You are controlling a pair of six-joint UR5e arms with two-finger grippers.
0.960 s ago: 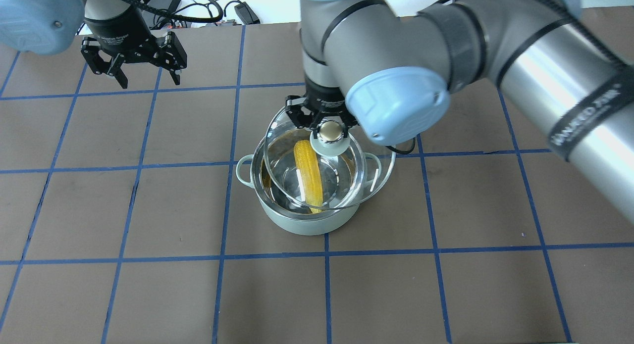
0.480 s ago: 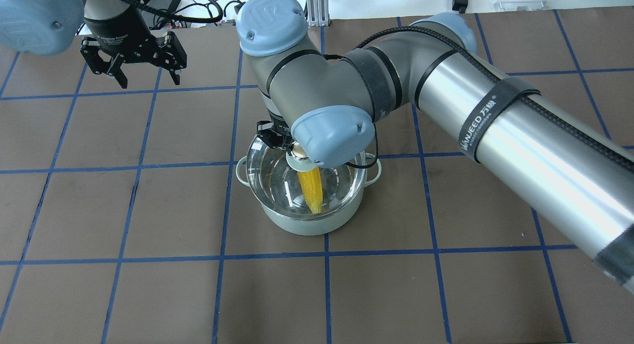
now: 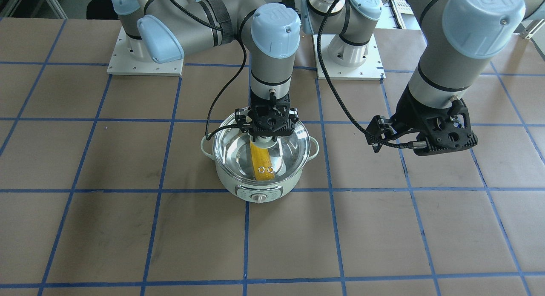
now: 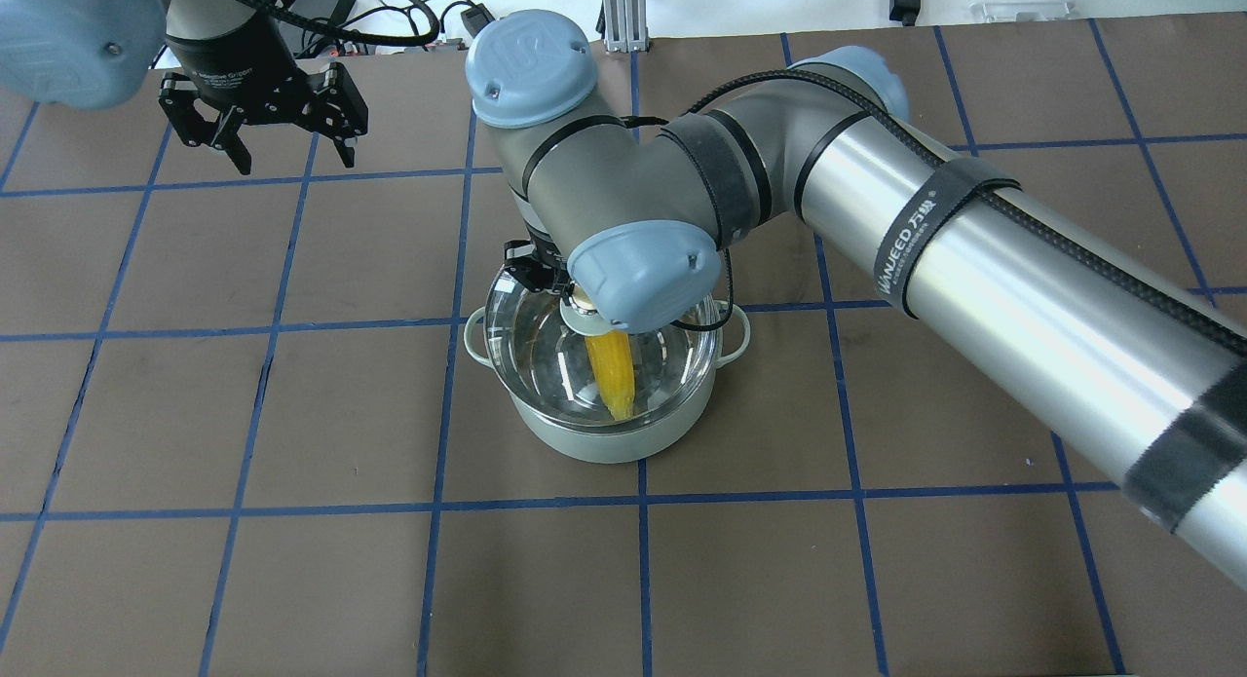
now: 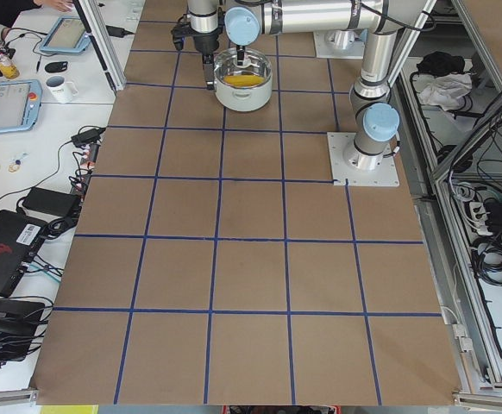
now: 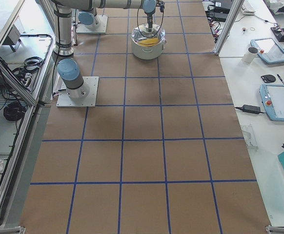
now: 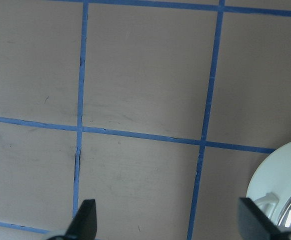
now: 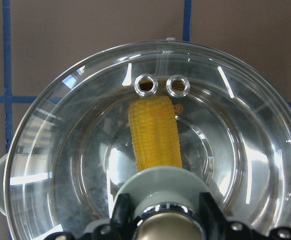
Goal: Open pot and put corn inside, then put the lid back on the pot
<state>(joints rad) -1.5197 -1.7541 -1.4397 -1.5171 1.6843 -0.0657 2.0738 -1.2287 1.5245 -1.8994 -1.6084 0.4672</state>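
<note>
The brown surface point(image 4: 292, 589) is marked into squares by blue tape lines point(image 4: 292, 509). On a side bench, a white mug point(image 5: 61, 87) stands beside what may be a tablet point(image 5: 6, 105).

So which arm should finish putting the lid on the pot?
The right one. The right gripper is shut on the lid, which sits on the pot with the corn inside. The left gripper hangs open, off to the side over the table.
</note>
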